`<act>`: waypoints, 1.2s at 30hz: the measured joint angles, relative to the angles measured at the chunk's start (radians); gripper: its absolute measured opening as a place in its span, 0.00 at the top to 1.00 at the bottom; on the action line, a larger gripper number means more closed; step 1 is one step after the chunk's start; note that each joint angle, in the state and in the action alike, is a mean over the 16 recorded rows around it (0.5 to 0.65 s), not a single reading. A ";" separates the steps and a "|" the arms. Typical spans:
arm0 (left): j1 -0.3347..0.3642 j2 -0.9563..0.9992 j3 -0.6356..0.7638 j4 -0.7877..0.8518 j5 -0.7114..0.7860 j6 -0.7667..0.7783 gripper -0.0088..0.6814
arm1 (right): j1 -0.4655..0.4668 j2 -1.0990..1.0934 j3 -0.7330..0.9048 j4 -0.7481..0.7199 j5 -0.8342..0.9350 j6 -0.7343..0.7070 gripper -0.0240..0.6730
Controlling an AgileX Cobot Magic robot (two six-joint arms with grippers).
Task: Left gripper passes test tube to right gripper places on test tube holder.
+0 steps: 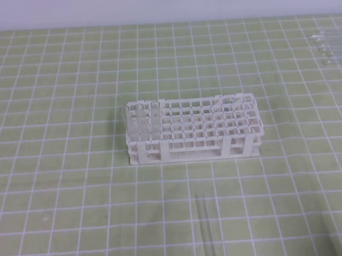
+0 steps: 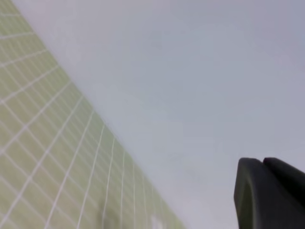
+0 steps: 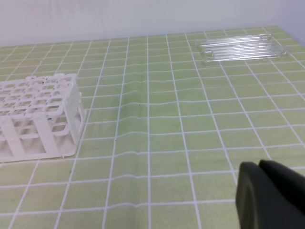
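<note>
Test tube holder (image 1: pixel 192 130) is a white plastic lattice rack with a grid of small square holes, tiered on legs, sitting mid-table on the green gridded mat (image 1: pixel 59 185). Its long axis runs left-right in the high view. Clear tubes (image 1: pixel 141 122) stand upright in its left-end holes.

A loose test tube (image 1: pixel 206 229) lies flat on the mat in front of the rack, slim, clear and colourless, hard to see against the grid. Its long axis runs near-far, roughly square to the rack's long side. It is apart from the rack, not touching. Which end is the rim cannot be told.

A bundle of spare tubes (image 3: pixel 240 46) lies flat at the far right corner of the mat, side by side, long axes left-right in the right wrist view, well apart from the rack.

Left gripper (image 2: pixel 271 193): only a black finger tip shows at the lower right of its wrist view, facing the wall and mat edge. Jaw state cannot be told, nothing seen in it. Right gripper (image 3: pixel 271 195): same, black finger tip at lower right, low over the mat, rack off to its left. Jaw state cannot be told. Neither gripper shows in the high view; the loose tube is in neither wrist view.
</note>
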State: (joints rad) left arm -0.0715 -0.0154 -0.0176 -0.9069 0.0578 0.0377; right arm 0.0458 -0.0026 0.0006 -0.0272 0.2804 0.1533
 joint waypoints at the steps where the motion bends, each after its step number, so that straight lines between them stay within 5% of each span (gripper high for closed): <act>1: 0.000 0.001 -0.008 -0.003 0.016 0.017 0.99 | 0.000 0.000 0.000 0.000 0.000 0.000 0.97; 11: 0.000 0.156 -0.238 0.034 0.382 0.299 0.99 | 0.000 0.000 0.000 0.000 0.000 0.000 0.97; 23: -0.027 0.673 -0.686 0.165 0.907 0.451 0.99 | 0.000 0.000 0.000 0.000 0.000 -0.001 0.97; 29: -0.160 0.892 -0.820 0.301 0.983 0.348 0.99 | 0.000 0.000 0.000 0.000 0.000 -0.002 0.97; 36: -0.459 1.104 -0.880 0.557 0.926 0.087 0.99 | 0.000 0.000 0.000 0.000 0.000 -0.002 0.97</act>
State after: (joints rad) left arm -0.5305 1.0887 -0.8971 -0.3503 0.9841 0.1251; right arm 0.0458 -0.0026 0.0006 -0.0272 0.2804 0.1516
